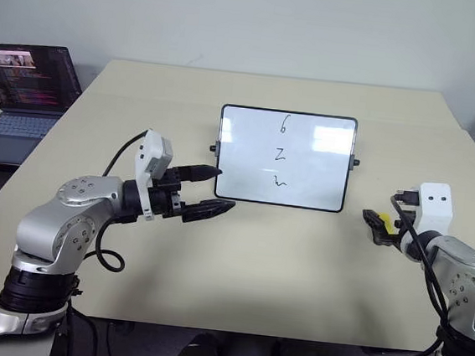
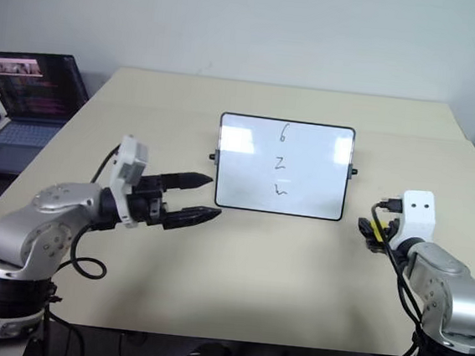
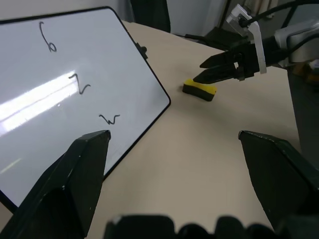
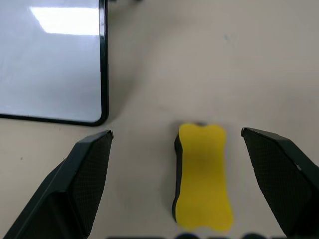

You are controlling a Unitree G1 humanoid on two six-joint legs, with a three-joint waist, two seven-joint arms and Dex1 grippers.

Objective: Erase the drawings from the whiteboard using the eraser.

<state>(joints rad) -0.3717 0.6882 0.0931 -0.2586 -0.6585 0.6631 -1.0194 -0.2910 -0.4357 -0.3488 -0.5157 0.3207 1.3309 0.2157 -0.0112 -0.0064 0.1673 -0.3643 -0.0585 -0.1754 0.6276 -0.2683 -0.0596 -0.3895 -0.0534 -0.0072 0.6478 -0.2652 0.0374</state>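
Beige surface [image 1: 296, 268] spreads under both my arms, and a laptop [image 1: 22, 94] sits off its edge, well out beyond my left claw [image 1: 208, 189]. Whiteboard [image 1: 285, 158] stands propped at a tilt near the middle, between my two claws, its lower left corner just ahead of the left claw's tips. I see that left claw held level and pointing across toward the board, its two black fingers spread apart with nothing between them. My right claw [image 4: 179, 189] hangs above the surface past the board's right edge, fingers wide apart, gripping nothing. Eraser [image 4: 203, 174] lies flat on the surface directly between those spread fingers, yellow face up with its dark underside showing along one edge, touching neither finger as far as I can see, and apart from the board's frame. Drawings [image 1: 281, 155] sit on the board as three small black squiggles in a column, all intact, nearer my left claw than my right.
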